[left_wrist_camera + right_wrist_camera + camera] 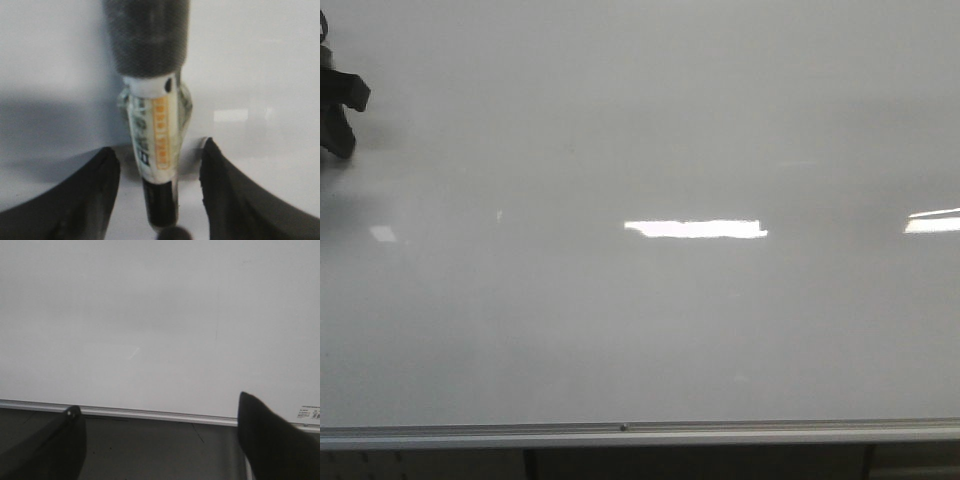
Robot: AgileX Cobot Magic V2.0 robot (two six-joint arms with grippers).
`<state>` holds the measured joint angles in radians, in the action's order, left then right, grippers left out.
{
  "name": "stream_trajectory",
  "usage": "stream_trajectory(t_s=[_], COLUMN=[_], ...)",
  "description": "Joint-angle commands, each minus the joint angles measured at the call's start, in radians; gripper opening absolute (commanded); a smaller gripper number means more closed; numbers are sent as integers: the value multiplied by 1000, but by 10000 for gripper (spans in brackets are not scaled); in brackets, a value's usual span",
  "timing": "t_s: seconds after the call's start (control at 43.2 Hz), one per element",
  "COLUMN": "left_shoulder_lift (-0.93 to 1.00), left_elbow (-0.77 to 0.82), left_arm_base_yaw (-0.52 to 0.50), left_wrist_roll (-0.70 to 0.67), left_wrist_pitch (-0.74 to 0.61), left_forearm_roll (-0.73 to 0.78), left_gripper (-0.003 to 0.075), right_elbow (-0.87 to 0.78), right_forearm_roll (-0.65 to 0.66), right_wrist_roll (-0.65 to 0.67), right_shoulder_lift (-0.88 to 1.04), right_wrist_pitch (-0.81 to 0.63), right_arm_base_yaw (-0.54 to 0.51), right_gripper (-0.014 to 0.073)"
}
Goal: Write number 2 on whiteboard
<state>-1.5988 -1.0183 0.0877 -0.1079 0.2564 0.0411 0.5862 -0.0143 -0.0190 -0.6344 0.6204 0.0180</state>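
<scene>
The left tool (156, 195) clamps a marker (155, 145) against the blank whiteboard (640, 330) at its far left; the right tool (160, 440) stands apart.

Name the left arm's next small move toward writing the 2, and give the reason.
Probably bring the left gripper inward from the board's left edge and press the marker tip to a bare patch of the whiteboard. No digit shows on the board yet, the marker already sits between the jaws, and the right gripper is open and holds nothing.
</scene>
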Motion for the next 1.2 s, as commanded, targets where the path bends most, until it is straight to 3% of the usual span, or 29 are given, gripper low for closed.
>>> stream_trajectory(t_s=[0.0,0.185,0.371,0.579,0.742,1.066,1.182], left_shoulder_lift=[19,7,39,159,282,431,431], left_elbow=[-32,-32,-33,-33,-33,-65,-114], left_arm_base_yaw=[2,2,6,10,30,220,295], left_wrist_roll=[-9,-9,1,87,186,326,440], left_wrist_pitch=[-82,-75,-11,190,342,606,721], left_forearm_roll=[-8,-8,-3,12,7,-9,-79], left_gripper=[225,73,-13,-13,-13,-13,-13], right_elbow=[30,30,30,50,118,271,321], right_forearm_roll=[8,8,8,-31,-83,-330,-424], right_wrist_roll=[-7,-7,-7,-8,-54,-310,-419], right_shoulder_lift=[-7,-7,-7,-11,-58,-203,-257], right_wrist_pitch=[-63,-63,-63,-15,103,308,364], right_arm_base_yaw=[-7,-7,-7,-7,-7,-5,6], right_gripper=[633,633,633,633,633,633,633])
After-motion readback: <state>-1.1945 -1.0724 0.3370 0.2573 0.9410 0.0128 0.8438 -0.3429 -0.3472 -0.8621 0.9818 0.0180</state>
